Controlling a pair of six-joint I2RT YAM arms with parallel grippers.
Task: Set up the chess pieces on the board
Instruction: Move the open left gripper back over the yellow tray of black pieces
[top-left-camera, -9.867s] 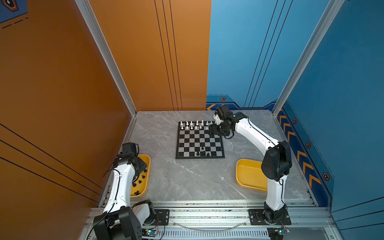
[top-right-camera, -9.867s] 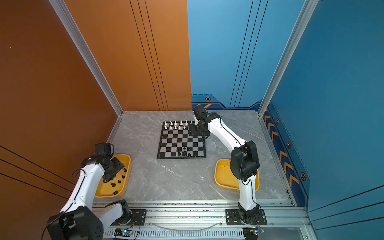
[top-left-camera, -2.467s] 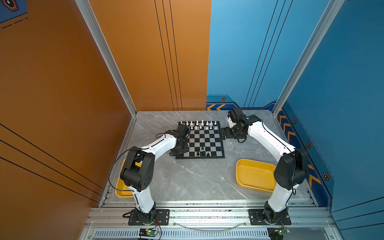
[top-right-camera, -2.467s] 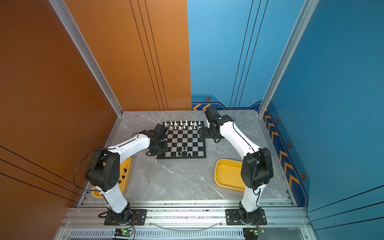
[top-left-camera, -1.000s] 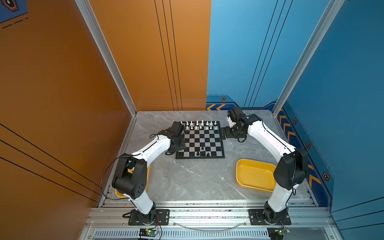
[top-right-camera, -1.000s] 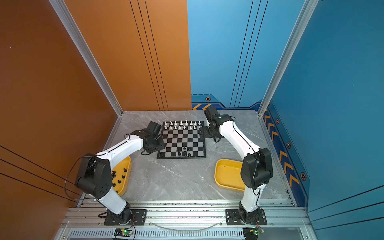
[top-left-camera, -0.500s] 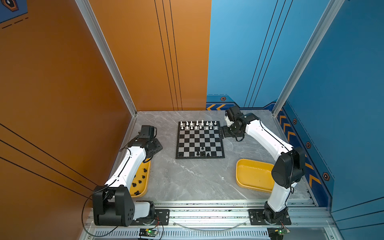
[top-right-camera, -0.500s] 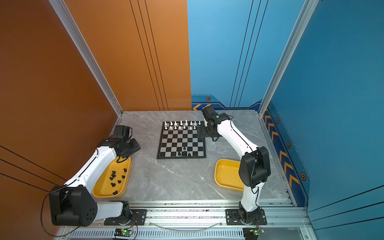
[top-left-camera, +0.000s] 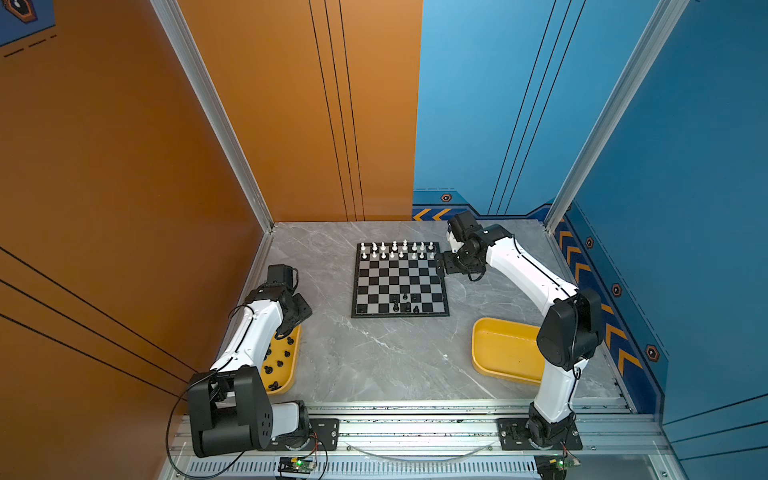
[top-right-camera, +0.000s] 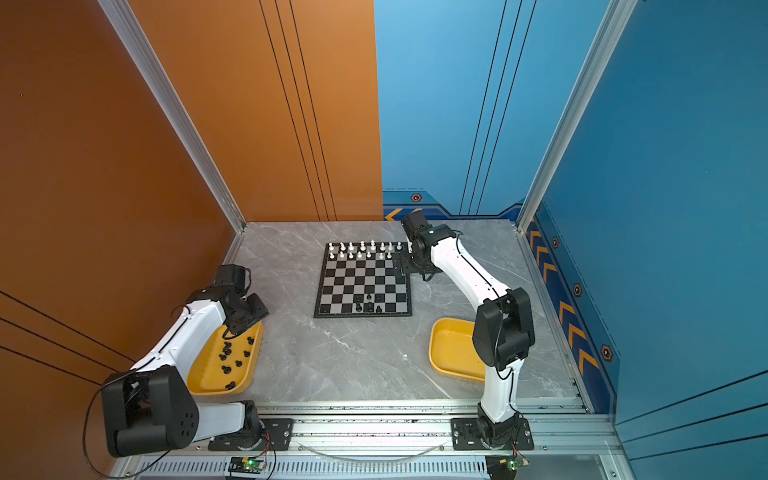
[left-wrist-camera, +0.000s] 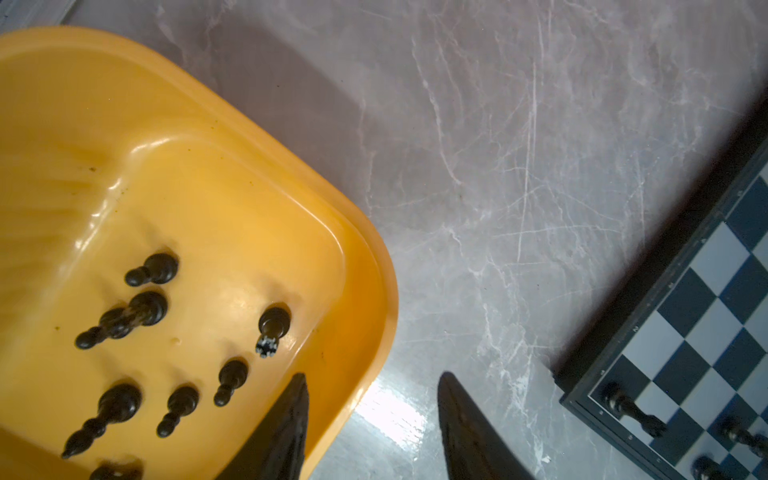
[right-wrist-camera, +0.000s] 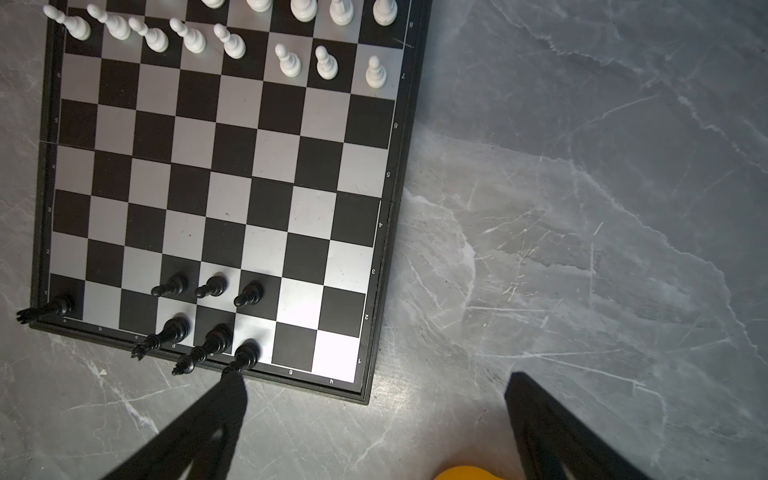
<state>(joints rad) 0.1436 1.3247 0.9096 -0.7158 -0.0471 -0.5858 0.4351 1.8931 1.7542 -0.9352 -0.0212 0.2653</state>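
The board (top-left-camera: 376, 282) (top-right-camera: 340, 286) lies mid-table. White chess pieces (top-left-camera: 395, 249) (right-wrist-camera: 286, 62) fill its two far rows. Several black ones (top-left-camera: 405, 305) (right-wrist-camera: 212, 286) stand on the two near rows. More black pieces (left-wrist-camera: 153, 270) (top-right-camera: 228, 353) lie in the left yellow tray (top-left-camera: 291, 370) (left-wrist-camera: 374, 266). My left gripper (top-left-camera: 299, 311) (left-wrist-camera: 374, 380) hangs open and empty over the tray's far end, straddling its rim. My right gripper (top-left-camera: 440, 266) (right-wrist-camera: 374, 382) is wide open and empty beside the board's right edge, near the white rows.
A second yellow tray (top-left-camera: 503, 349) with nothing visible in it sits at the front right, partly behind the right arm's elbow. Orange and blue walls close in the grey marble table (top-left-camera: 374, 357) on three sides. An aluminium rail runs along the front.
My left arm has swung back from the board's left edge to the left tray. The right arm has shifted only slightly and stays beside the board.
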